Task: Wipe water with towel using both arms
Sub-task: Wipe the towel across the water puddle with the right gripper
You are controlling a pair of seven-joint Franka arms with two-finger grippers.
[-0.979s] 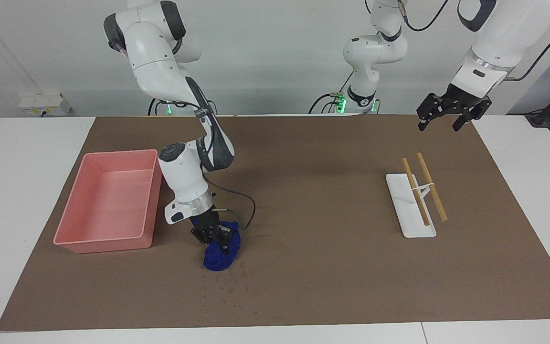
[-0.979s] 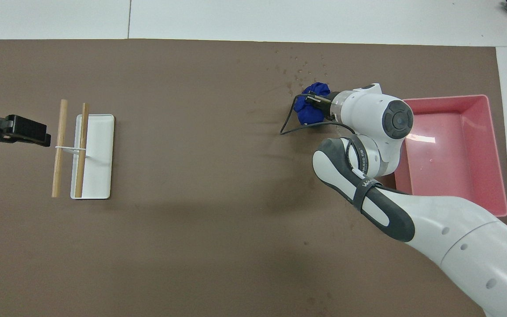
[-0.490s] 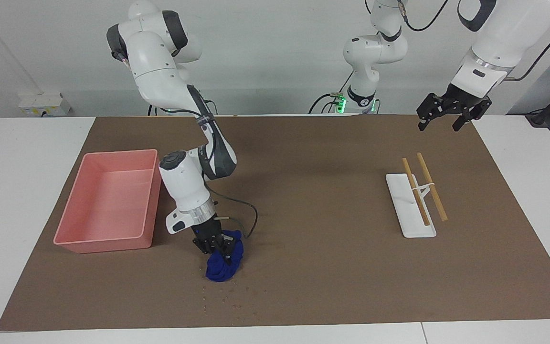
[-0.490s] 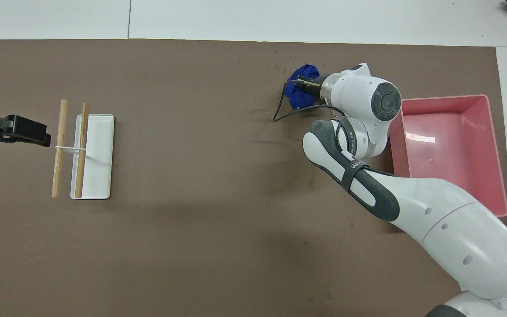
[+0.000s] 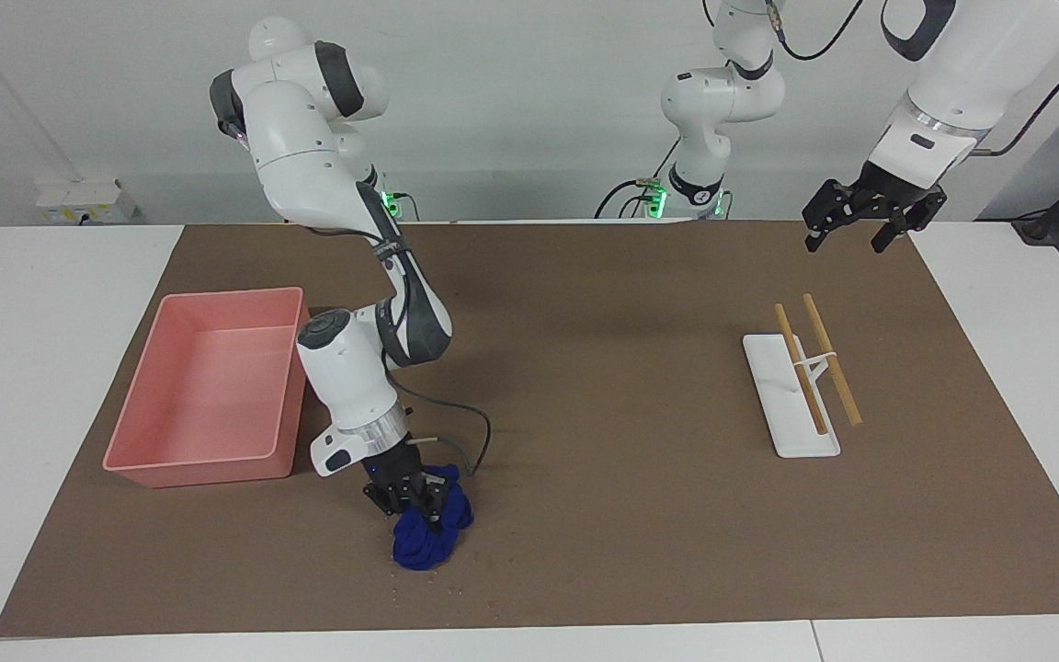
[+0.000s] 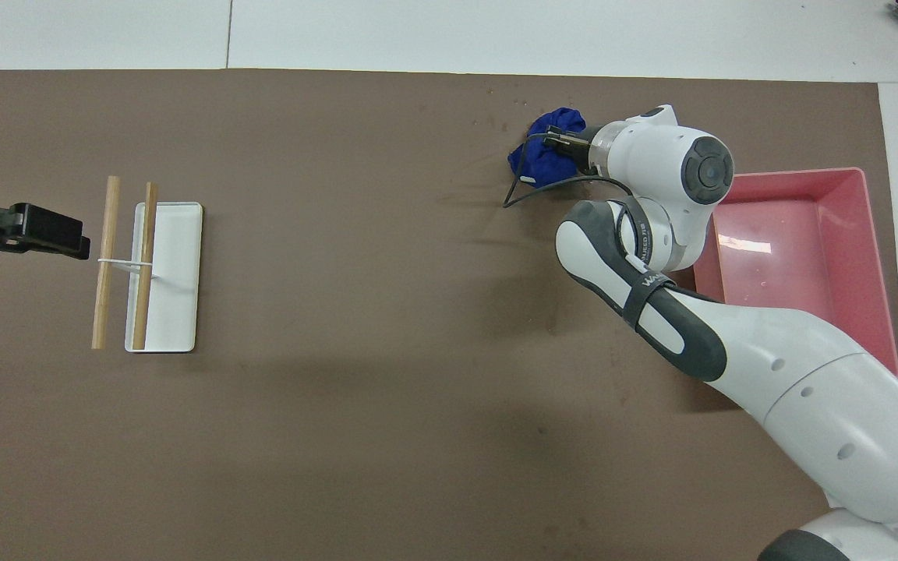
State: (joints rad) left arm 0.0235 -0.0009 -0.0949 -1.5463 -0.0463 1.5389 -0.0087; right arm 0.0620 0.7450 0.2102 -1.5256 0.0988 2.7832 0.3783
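Note:
The blue towel (image 5: 426, 541) lies bunched on the brown mat, beside the pink tray's corner that is farthest from the robots. My right gripper (image 5: 410, 498) is shut on the towel and presses it down on the mat. In the overhead view the towel (image 6: 544, 146) shows just past the right gripper (image 6: 570, 142). A few tiny water droplets (image 5: 491, 604) remain on the mat a little farther from the robots than the towel; they also show in the overhead view (image 6: 521, 101). My left gripper (image 5: 859, 223) waits open in the air at the left arm's end of the table, also seen in the overhead view (image 6: 24, 231).
A pink tray (image 5: 199, 464) stands at the right arm's end, close beside the right wrist. A white holder (image 5: 791, 409) with two wooden sticks lies toward the left arm's end, below the left gripper. A third arm (image 5: 723, 101) stands at the back.
My right gripper has dragged the towel away from the robots, over the droplets. Fewer droplets show on the mat now. The left arm has not moved.

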